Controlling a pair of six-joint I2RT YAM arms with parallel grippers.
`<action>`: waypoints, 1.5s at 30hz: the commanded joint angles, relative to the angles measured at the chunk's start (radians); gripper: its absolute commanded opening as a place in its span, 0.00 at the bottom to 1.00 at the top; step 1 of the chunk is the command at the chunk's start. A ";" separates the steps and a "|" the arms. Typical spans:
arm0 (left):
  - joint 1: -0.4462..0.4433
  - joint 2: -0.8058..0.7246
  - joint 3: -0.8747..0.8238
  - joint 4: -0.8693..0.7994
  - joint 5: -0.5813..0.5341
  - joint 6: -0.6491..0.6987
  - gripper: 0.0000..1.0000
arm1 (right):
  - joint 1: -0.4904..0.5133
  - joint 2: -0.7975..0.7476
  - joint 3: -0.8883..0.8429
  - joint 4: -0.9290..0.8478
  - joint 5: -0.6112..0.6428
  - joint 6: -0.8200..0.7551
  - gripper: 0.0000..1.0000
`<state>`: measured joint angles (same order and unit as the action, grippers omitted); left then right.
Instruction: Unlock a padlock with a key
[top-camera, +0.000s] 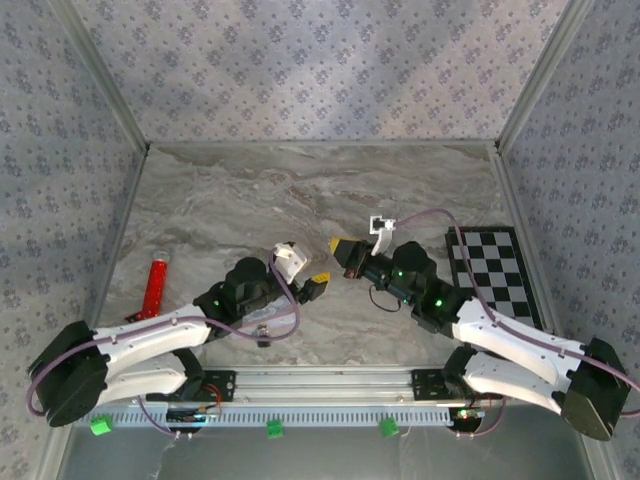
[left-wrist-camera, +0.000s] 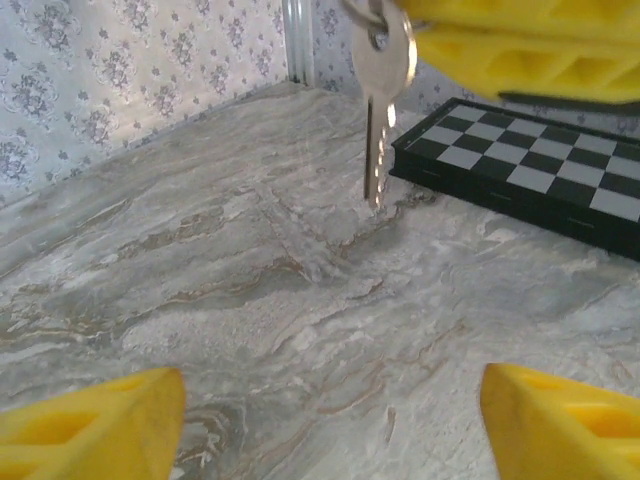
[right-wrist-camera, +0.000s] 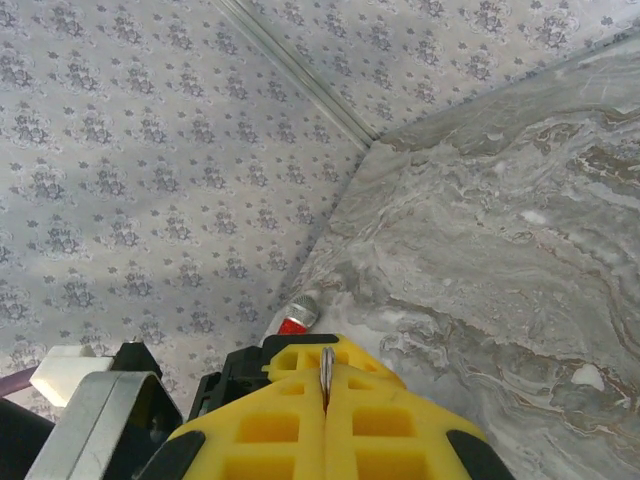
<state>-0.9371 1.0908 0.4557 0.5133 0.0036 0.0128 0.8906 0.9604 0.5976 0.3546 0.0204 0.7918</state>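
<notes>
Key (left-wrist-camera: 378, 100) should hang plumb: nearest, the left claw (left-wrist-camera: 332, 385) stands apart, empty. Beyond it the right claw (left-wrist-camera: 425, 28) is clamped on its ring, blade hanging over the table (left-wrist-camera: 250, 300) (chessboard (left-wrist-camera: 540, 170) behind). Keep that pinch firm against twisting.

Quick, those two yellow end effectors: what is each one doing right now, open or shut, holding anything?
Left end effector: open, holding nothing.
Right end effector: closed on a key.
</notes>
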 joint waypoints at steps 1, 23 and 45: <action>-0.005 0.026 0.046 0.124 0.001 0.064 0.72 | 0.013 0.007 0.030 0.041 -0.018 -0.013 0.00; -0.003 0.044 0.036 0.190 -0.005 0.047 0.28 | 0.028 0.054 0.009 0.078 0.003 0.014 0.00; 0.027 -0.001 0.023 0.163 0.003 0.029 0.07 | 0.028 0.062 -0.015 0.081 0.042 0.049 0.00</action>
<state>-0.9173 1.1194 0.4702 0.6506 -0.0113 0.0513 0.9150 1.0229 0.5964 0.4320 0.0364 0.8268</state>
